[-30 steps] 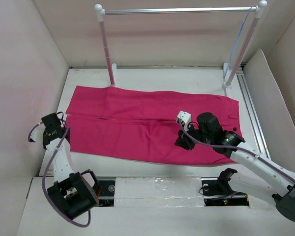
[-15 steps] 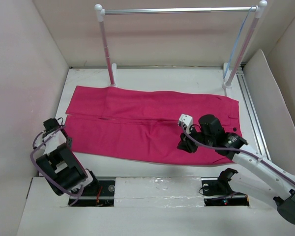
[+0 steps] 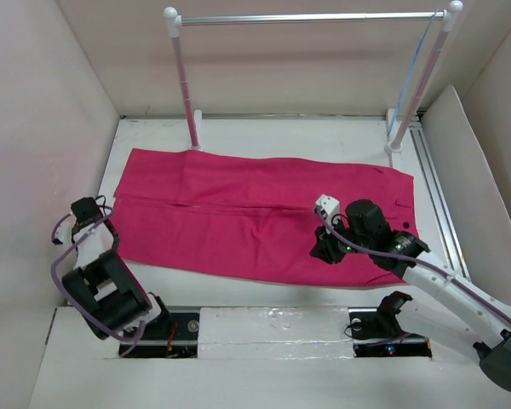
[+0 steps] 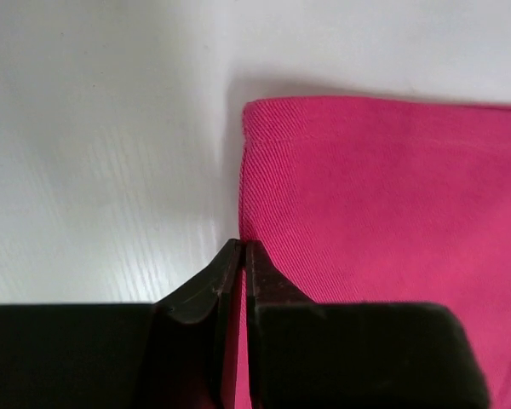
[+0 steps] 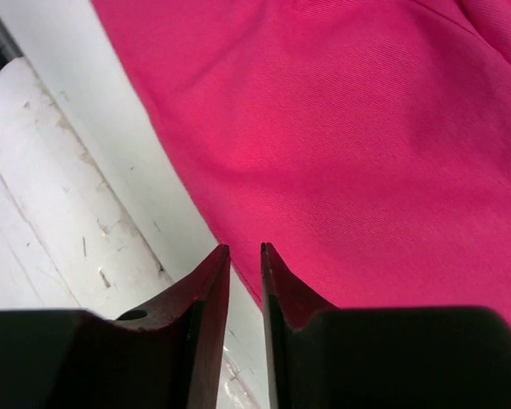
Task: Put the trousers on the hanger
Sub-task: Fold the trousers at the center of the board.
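The magenta trousers (image 3: 255, 204) lie spread flat on the white table, legs towards the left. My left gripper (image 3: 87, 213) is at their left hem. In the left wrist view its jaws (image 4: 241, 245) are pressed together on the cloth's edge (image 4: 375, 196), with pink showing in the thin slit. My right gripper (image 3: 326, 249) hovers low over the near edge of the trousers (image 5: 341, 128). Its jaws (image 5: 245, 249) stand a narrow gap apart with nothing between them. The thin pale-blue hanger (image 3: 416, 60) hangs at the right end of the rail, seen edge-on.
A rack with white posts (image 3: 186, 77) and a silver rail (image 3: 307, 17) stands at the back. White walls enclose the table; a slanted panel (image 3: 473, 170) and a metal track (image 3: 434, 187) line the right side. A white foam strip (image 3: 272, 328) lies between the arm bases.
The left arm has folded in towards the left wall while its gripper stayed at the trousers' left hem. The right gripper has drifted slightly to the right.
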Controlling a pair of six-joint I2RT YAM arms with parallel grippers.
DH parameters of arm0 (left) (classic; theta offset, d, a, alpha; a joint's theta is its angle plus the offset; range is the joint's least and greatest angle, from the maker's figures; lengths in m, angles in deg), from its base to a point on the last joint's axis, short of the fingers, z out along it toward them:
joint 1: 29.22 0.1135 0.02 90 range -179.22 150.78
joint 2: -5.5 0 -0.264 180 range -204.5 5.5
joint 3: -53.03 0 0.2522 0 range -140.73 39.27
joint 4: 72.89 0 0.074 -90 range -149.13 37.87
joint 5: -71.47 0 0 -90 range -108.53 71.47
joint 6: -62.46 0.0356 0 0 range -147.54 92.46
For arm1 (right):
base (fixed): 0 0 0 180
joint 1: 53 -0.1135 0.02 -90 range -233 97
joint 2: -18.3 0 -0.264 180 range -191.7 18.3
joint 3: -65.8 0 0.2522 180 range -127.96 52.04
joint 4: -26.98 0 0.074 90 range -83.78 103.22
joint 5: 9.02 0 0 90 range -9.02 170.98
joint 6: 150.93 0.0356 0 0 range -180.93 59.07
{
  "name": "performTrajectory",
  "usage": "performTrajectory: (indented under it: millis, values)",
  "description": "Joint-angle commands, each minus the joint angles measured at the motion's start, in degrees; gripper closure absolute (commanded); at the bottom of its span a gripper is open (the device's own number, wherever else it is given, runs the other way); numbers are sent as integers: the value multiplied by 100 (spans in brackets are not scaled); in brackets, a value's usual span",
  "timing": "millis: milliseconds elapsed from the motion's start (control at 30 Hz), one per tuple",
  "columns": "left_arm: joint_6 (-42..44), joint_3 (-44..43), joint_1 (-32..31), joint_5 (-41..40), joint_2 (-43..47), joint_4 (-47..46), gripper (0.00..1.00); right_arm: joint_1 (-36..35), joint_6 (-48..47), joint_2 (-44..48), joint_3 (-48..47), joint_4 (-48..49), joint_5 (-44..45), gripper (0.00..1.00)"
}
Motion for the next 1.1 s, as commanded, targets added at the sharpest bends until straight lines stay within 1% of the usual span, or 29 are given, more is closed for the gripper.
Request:
performTrajectory:
  millis: [0, 33, 67, 133, 167, 200, 233, 267, 367, 400, 433, 500, 567, 600, 633, 667, 700, 733, 767, 800, 833, 867, 933, 1000, 1067]
  values:
    - [505, -382, -27, 95, 912, 387, 100, 82, 220, -19, -169, 2, 403, 72]
    - [558, -426, -27, 96, 1105, 476, 100, 143, 290, -27, -169, -34, 482, 70]
    - [611, -470, -27, 105, 1473, 572, 100, 196, 326, -10, -117, -60, 604, 65]
    - [664, -654, -124, 139, 1800, 845, 100, 459, 387, 16, -81, -165, 684, 59]
    - [699, -751, -124, 201, 1958, 959, 100, 573, 396, -1, -81, -227, 676, 54]
    - [717, -847, -254, 227, 1960, 1056, 100, 765, 396, -53, -151, -393, 676, 51]
    - [700, -848, -256, 254, 1951, 1092, 100, 854, 335, -80, -221, -499, 667, 49]
    - [691, -840, -256, 289, 2003, 1092, 100, 942, 335, -106, -257, -578, 710, 44]
    - [682, -769, -256, 684, 2240, 864, 100, 1521, 545, -185, -432, -938, 764, 39]
    - [682, -821, -256, 937, 2276, 802, 100, 1732, 842, -212, -485, -1253, 781, 39]
    - [734, -900, -256, 1087, 2302, 689, 100, 2126, 1001, -177, -520, -1543, 807, 40]
    - [752, -997, -256, 1360, 2337, 653, 100, 2506, 1422, -124, -599, -1913, 860, 41]
    - [674, -998, -501, 1423, 2495, 583, 100, 2962, 1722, 68, -670, -2195, 1622, 42]
    - [551, -885, -563, 1510, 2566, 478, 100, 3121, 2037, 148, -653, -2440, 1964, 42]
    - [498, -822, -615, 1580, 2645, 442, 100, 3306, 2162, 235, -644, -2529, 2542, 43]
    - [471, -770, -677, 1581, 2758, 355, 100, 3716, 2259, 358, -618, -2582, 2783, 44]
    - [410, -673, -677, 1894, 2829, 345, 100, 3929, 2347, 394, -609, -2609, 2977, 44]
    - [392, -629, -764, 2019, 2900, 319, 100, 4123, 2356, 386, -609, -2618, 3405, 44]
    - [357, -541, -870, 2116, 3092, 275, 100, 4325, 2400, 212, -643, -2723, 3618, 45]
    - [235, -506, -966, 2283, 3207, 275, 100, 4719, 2461, 45, -687, -2811, 3820, 45]
    - [182, -471, -1072, 2363, 3277, 275, 100, 4914, 2636, -148, -731, -2942, 4222, 45]
    - [111, -436, -1195, 2442, 3443, 318, 100, 5090, 2681, -351, -836, -3126, 4227, 45]
    - [49, -435, -1511, 2478, 3541, 371, 100, 5171, 3373, -852, -924, -3311, 4305, 44]
    - [84, -453, -1635, 2311, 3629, 415, 100, 5171, 4083, -1281, -1056, -3628, 4174, 44]
    - [128, -400, -1688, 2310, 3673, 380, 100, 5171, 4403, -1468, -1118, -3804, 4034, 44]
